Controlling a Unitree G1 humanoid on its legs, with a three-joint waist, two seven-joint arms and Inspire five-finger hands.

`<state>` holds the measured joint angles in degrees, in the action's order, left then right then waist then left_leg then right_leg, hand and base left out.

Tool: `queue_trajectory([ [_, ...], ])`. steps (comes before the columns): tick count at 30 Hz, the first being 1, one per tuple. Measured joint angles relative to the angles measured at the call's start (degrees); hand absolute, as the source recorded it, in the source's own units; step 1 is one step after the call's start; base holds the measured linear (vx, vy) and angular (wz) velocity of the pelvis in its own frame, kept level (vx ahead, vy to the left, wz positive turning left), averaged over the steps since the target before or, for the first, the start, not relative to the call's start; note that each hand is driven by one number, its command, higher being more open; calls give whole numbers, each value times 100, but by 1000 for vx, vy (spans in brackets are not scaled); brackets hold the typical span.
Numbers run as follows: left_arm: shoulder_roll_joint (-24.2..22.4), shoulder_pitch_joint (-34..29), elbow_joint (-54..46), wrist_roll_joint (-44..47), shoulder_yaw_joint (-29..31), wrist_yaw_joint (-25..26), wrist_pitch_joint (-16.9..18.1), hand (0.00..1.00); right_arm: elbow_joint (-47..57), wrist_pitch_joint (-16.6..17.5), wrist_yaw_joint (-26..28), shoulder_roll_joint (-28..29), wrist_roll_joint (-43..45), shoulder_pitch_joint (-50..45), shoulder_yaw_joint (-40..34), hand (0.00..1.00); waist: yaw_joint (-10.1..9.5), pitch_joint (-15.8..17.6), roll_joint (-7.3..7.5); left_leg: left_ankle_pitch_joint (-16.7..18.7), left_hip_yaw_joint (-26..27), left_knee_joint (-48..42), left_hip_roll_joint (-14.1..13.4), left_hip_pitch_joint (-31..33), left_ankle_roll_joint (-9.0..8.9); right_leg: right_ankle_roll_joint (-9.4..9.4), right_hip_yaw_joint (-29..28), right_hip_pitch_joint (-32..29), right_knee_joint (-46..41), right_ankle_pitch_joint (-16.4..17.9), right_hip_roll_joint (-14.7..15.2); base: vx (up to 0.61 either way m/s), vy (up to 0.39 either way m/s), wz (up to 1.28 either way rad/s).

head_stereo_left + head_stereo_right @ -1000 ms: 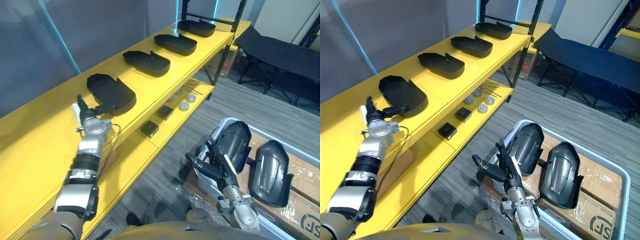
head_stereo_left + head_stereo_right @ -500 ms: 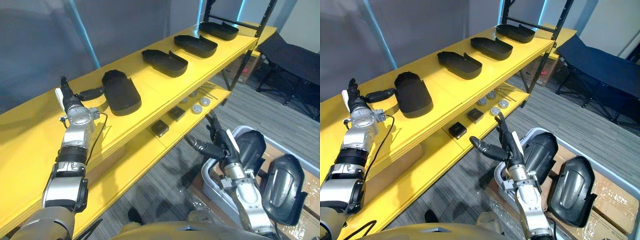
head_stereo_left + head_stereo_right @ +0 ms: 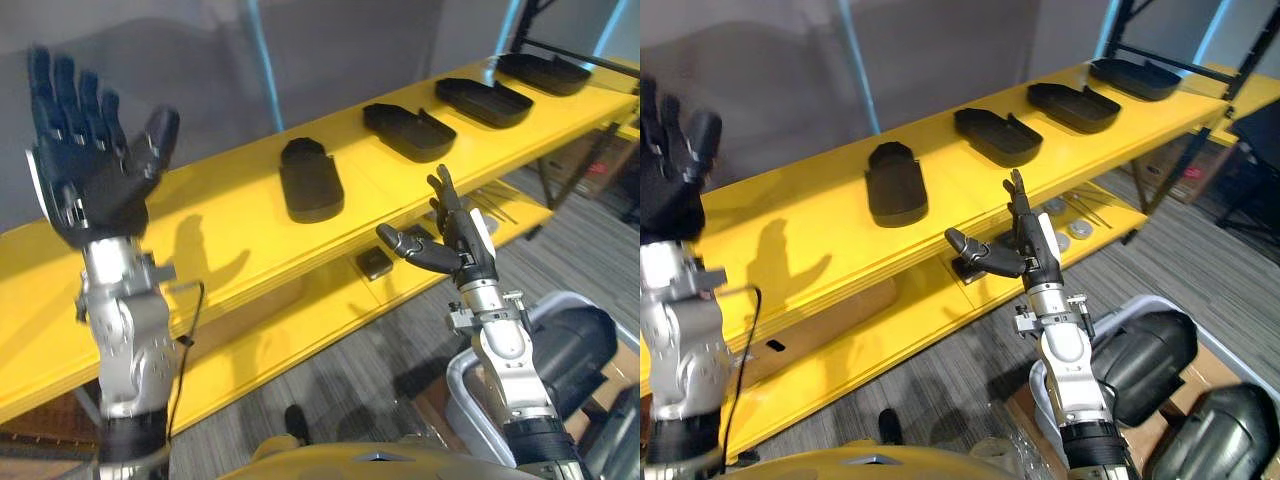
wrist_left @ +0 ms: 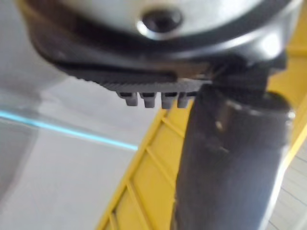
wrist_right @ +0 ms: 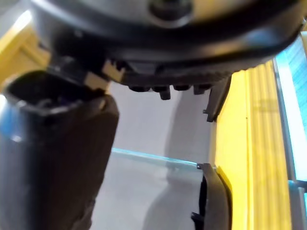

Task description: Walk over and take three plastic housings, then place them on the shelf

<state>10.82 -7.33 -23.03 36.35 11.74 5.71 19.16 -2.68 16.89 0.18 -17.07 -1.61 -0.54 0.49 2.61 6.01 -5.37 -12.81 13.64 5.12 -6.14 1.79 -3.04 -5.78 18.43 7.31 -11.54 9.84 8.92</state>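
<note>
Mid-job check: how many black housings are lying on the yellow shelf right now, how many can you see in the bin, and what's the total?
Shelf housings, on the yellow shelf: 4
Bin housings, in the bin: 2
Total: 6

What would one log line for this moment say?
left hand: open, raised, empty | right hand: open, empty | shelf: four housings on top | bin: further housings inside
</note>
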Motion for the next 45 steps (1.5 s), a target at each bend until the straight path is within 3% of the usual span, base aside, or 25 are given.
queue_trajectory([
  [3,-358,-702,1,-31,-98,-89,-1,100,-180,-187,3,-129,-266,234,14,100,-123,1,7,-3,-346,1,8,179,-20,26,264,22,79,3,-71,-43,-47,48],
  [7,-495,-1177,24,-45,-479,-330,1,100,-494,-373,-24,-137,-524,622,35,100,-393,29,146,258,-496,-28,88,282,-325,53,532,135,377,-137,-16,0,3,25],
  [9,-541,-1310,31,-160,-568,-484,29,100,-632,-381,-14,-153,-687,831,129,100,-424,19,82,-59,-627,-20,75,290,-97,25,544,189,446,-164,-130,25,0,7],
  [13,-541,-1340,364,-94,-657,-775,65,100,-667,-347,289,-177,-545,1091,471,100,-474,14,239,-150,-698,-20,164,342,47,-79,574,211,494,-230,-90,44,-17,8],
  [17,-588,-1349,539,-74,-719,-977,65,100,-697,-86,700,-176,317,1348,802,100,-578,16,238,-157,-784,-4,164,352,53,-65,652,252,495,-216,-116,-12,-24,9],
  [23,-639,-1355,539,-78,-976,-1217,66,100,-593,478,937,-11,528,1603,1271,100,-727,24,224,-110,-931,2,151,401,29,7,829,291,502,-136,-171,-52,-20,14],
  [29,-638,-1369,546,-75,-1030,-1218,64,100,-533,493,976,304,532,1815,1717,100,-761,40,210,-164,-990,-1,156,470,-9,-5,877,286,557,-150,-194,-13,-16,6],
  [32,-638,-1390,566,-74,-1115,-1222,58,100,-534,397,965,379,701,1852,1850,100,-798,49,224,-166,-997,-4,154,470,-7,-39,874,287,561,-169,-198,0,0,0],
  [35,-638,-1499,568,-77,-1181,-1240,55,100,-654,-147,686,543,778,1877,1963,100,-802,52,228,-166,-1018,-3,148,468,-6,-36,872,287,558,-167,-203,-2,-34,0],
  [36,-638,-1544,594,-80,-1222,-1240,56,100,-955,-474,462,631,988,1878,1985,100,-813,55,224,-165,-1021,-2,145,468,-8,-31,874,287,556,-163,-206,0,0,0],
  [40,-638,-1544,877,-80,-1354,-1239,61,100,-1584,-944,98,694,1134,1876,2055,100,-857,81,224,-163,-1022,0,146,468,-9,-22,873,284,551,-157,-206,0,0,0],
  [45,-640,-1580,978,-78,-1457,-1230,57,100,-1668,-970,-295,879,1137,1877,2050,100,-842,108,232,-160,-1015,0,138,468,-10,11,857,270,543,-137,-205,0,0,0],
])
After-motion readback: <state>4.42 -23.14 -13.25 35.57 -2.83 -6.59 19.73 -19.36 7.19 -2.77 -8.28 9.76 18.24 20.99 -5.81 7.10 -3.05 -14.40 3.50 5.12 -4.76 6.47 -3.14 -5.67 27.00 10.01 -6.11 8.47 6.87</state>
